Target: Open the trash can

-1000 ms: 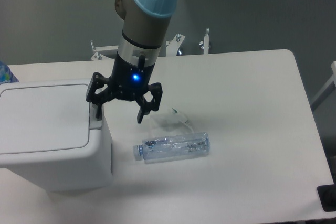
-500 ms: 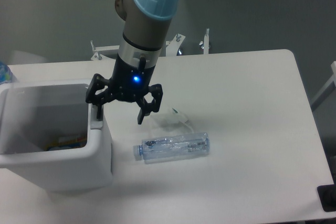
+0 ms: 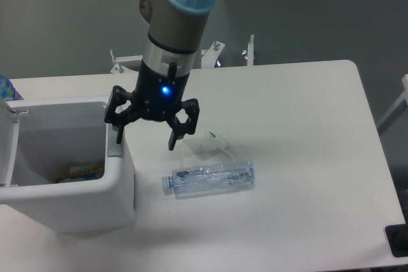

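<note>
Pincer (image 3: 146, 138) spread wide, holding nothing; its 9 o'clock finger (image 3: 118, 133) sits at the trash can's (image 3: 70, 205) 3 o'clock rim, contact uncertain. Trash can at desk's (image 3: 306, 132) 8 o'clock, lid up, scraps inside. Clear bottle (image 3: 209, 179) lies at the pincer's 5 o'clock.

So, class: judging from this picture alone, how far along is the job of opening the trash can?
Done, it seems: the trash can stands open, its lid swung up at the far left edge, and some items show inside. In hand: nothing; the tool hangs open, one finger over the can's right rim, the other beside it. Left: perhaps only pulling the arm back. The bottle lies untouched on the table.
</note>
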You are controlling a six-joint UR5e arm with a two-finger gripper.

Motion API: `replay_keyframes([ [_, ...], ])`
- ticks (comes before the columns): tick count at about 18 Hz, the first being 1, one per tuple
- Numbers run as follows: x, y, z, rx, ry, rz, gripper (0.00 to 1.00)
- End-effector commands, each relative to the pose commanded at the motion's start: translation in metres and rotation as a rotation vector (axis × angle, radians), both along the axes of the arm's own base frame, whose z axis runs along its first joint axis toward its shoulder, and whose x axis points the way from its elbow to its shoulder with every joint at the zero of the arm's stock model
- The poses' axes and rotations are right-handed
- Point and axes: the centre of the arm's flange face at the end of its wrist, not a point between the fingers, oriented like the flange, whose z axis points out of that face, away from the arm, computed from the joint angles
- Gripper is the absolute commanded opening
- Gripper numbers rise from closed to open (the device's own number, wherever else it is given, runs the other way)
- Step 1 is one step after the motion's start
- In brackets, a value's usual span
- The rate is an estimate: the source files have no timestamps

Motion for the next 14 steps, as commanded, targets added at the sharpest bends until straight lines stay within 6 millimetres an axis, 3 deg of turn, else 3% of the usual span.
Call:
replay_keyframes([
  [6,-0.067,-0.035,0.035,-0.029,0.227,0.147,1.00],
  [12,-0.122,-0.078,0.040,-0.170,0.427,0.095,1.00],
  [14,-0.141,-0.096,0.034,-0.224,0.456,0.059,1.00],
])
